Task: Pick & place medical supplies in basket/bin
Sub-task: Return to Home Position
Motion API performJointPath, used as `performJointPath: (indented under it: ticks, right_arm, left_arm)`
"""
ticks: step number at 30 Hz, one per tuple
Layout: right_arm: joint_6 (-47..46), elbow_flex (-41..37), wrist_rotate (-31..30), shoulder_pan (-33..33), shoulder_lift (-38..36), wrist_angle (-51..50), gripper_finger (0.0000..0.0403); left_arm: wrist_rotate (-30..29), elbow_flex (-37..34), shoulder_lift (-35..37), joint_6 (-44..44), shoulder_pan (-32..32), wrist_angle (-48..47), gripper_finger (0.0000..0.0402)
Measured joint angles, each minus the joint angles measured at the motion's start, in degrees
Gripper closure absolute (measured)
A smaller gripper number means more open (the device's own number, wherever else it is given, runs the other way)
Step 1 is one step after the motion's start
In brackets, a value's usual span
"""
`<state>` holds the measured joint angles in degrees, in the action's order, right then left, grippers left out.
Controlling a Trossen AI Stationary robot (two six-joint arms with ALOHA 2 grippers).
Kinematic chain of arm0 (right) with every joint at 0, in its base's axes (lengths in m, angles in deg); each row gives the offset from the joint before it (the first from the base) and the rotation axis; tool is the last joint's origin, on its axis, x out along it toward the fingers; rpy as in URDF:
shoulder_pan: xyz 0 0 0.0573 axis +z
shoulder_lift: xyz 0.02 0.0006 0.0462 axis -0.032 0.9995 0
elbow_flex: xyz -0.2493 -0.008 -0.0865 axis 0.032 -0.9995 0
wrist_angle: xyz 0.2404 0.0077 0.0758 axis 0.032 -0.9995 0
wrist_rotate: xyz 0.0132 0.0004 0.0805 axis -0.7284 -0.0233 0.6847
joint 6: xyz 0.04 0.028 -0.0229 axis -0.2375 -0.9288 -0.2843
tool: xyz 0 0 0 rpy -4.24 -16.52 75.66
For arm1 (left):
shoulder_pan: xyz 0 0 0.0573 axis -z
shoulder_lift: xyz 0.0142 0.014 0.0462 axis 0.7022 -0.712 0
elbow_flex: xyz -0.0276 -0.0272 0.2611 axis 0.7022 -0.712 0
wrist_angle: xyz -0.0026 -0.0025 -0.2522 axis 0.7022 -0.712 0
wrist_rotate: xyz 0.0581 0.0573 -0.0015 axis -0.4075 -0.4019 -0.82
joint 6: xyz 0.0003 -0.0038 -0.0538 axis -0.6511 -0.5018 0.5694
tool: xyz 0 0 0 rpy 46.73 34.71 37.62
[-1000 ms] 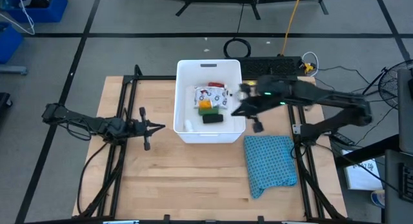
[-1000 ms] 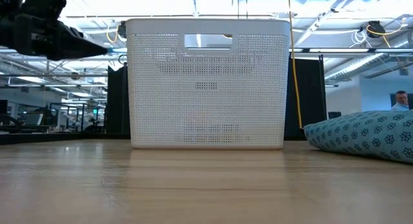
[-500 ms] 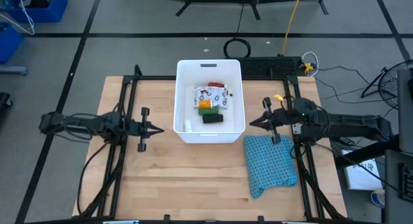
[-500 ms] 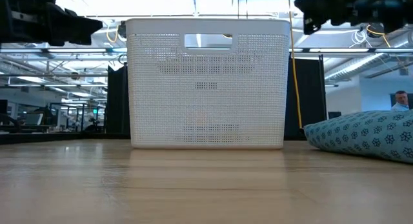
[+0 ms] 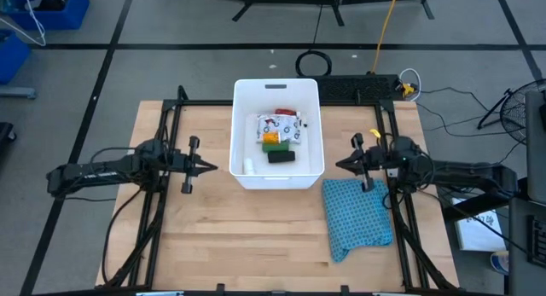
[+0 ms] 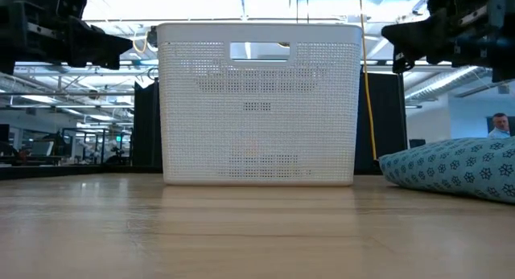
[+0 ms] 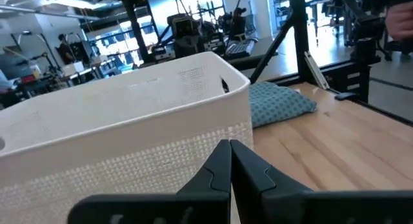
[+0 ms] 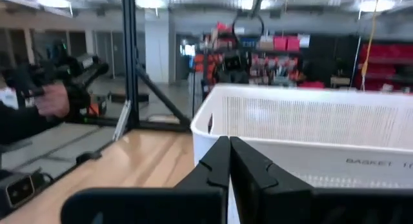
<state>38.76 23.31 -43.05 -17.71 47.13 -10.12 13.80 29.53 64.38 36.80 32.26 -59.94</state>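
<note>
The white tub [image 5: 278, 134] stands at the table's far middle. Inside it lie a flat white packet with prints [image 5: 277, 125], a green block [image 5: 271, 137], an orange item [image 5: 271, 146], a black block [image 5: 281, 157] and a small white bottle [image 5: 248, 165]. My left gripper [image 5: 213, 168] is shut and empty, left of the tub, above the table. My right gripper [image 5: 335, 165] is shut and empty, right of the tub. Both show in the low view, raised near the tub's rim height [image 6: 121, 46] [image 6: 390, 34].
A blue knitted cloth [image 5: 357, 215] lies on the table at the near right, just beside my right gripper. Black frame rails [image 5: 166, 134] run along the table's left and right sides. Bare wood [image 5: 247, 236] lies in front of the tub.
My right gripper has drawn back from over the tub's right rim toward the table's right edge and now hovers right of the tub. My left arm has shifted slightly, staying left of the tub. The items in the tub have kept still.
</note>
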Motion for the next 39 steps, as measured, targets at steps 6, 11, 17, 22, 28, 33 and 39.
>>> performJointPath:
  ticks: [6,11,17,22,28,33,39]
  right_arm:
    - [-1.6,-6.7,-3.8,1.2,-0.5,11.2,0.0403]
    - [-0.9,-6.8,-4.8,1.8,-0.2,9.0,0.0403]
    - [0.0,-6.9,-6.3,1.7,0.3,7.3,0.0403]
    - [0.2,-7.0,-6.8,1.7,0.4,7.6,0.0403]
    - [1.2,-7.0,-9.0,1.8,0.3,7.4,0.0403]
    - [2.1,-7.1,-9.2,3.5,-1.5,7.5,0.0403]
    - [2.5,-7.1,-10.0,4.9,-6.4,5.9,0.0403]
  left_arm:
    - [0.9,-2.5,1.0,-0.6,0.1,0.9,0.0401]
    - [2.5,-5.9,3.8,-0.3,-0.8,2.8,0.0401]
    - [4.5,-5.9,4.6,0.6,-2.6,2.1,0.0401]
    - [6.6,-5.9,4.6,0.5,-3.5,2.0,0.0401]
    - [5.0,-5.9,4.7,1.3,-4.4,2.8,0.0401]
    - [4.2,-5.9,9.3,1.0,-2.4,2.2,0.0401]
    - [2.8,-5.8,16.9,0.6,-2.2,-4.6,0.0401]
